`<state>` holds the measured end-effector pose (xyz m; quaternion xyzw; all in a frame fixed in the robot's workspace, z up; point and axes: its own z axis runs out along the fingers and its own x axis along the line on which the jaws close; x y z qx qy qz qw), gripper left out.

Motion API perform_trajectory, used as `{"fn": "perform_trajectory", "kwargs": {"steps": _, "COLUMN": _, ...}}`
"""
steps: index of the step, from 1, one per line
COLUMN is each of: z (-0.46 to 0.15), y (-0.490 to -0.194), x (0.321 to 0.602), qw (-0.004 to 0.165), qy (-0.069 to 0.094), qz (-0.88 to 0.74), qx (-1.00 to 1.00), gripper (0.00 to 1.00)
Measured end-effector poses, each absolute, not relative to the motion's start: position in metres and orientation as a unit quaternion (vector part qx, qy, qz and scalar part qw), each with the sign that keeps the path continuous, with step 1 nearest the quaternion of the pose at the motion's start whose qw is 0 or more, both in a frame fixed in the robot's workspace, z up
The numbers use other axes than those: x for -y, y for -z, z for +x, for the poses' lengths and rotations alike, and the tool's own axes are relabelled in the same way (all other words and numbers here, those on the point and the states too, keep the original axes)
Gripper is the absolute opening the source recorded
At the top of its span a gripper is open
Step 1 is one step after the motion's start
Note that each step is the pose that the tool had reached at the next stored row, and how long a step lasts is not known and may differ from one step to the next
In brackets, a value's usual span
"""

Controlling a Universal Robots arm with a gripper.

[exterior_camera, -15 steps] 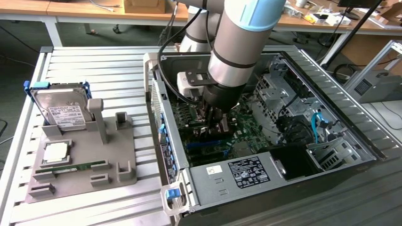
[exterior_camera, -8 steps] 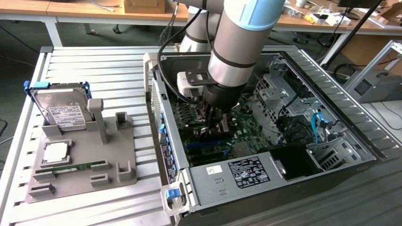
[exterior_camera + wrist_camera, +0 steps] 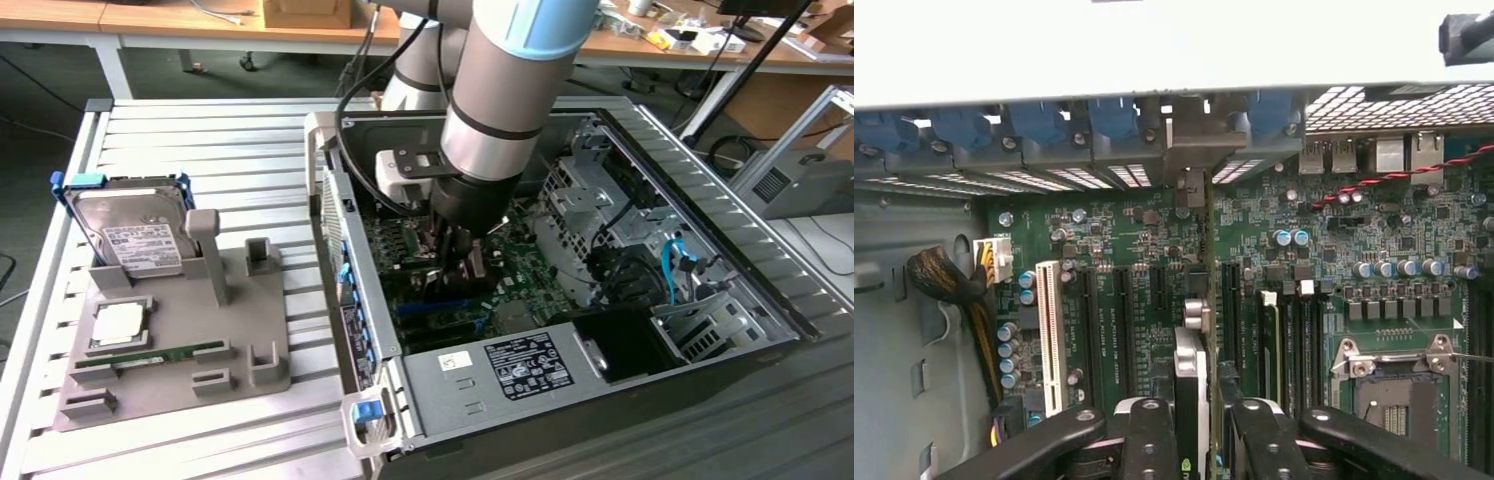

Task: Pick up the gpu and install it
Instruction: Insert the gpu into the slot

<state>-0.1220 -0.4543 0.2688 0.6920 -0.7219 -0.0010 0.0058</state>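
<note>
The thin dark circuit-board card with a silvery metal end, the gpu (image 3: 1192, 375), is seen edge-on in the wrist view. It is pinched between the two black fingers of the gripper (image 3: 1194, 440). The card is held upright above the green motherboard (image 3: 1414, 240), inside the open grey metal computer case (image 3: 467, 375).

To do this step well, the card should be kept straight up and lined up with one long black slot on the motherboard. The silvery end should be pointed at the case's back wall, where the blue clips are. It is judged that the push down should be slow and even, so that nothing gets bent. Whether the card's bottom edge is already in a slot cannot be told.

In the exterior view, things are named from left to right. Well left of the case, a flat grey plastic holder tray (image 3: 254, 345) is set on the white slatted metal table (image 3: 200, 150). A boxy silver hard drive with a white label (image 3: 127, 235) and a narrow green memory stick (image 3: 160, 355) are kept on it. To the right of the case, a grey box is seen. Behind the case, wooden desks with small clutter are seen.
</note>
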Motion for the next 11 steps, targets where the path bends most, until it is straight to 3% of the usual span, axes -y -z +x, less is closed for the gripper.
{"fn": "perform_trajectory", "kwargs": {"steps": 11, "z": -0.124, "y": -0.2687, "x": 0.45, "qw": 0.007, "qy": 0.0, "qz": 0.692, "qx": 0.722, "gripper": 0.27}}
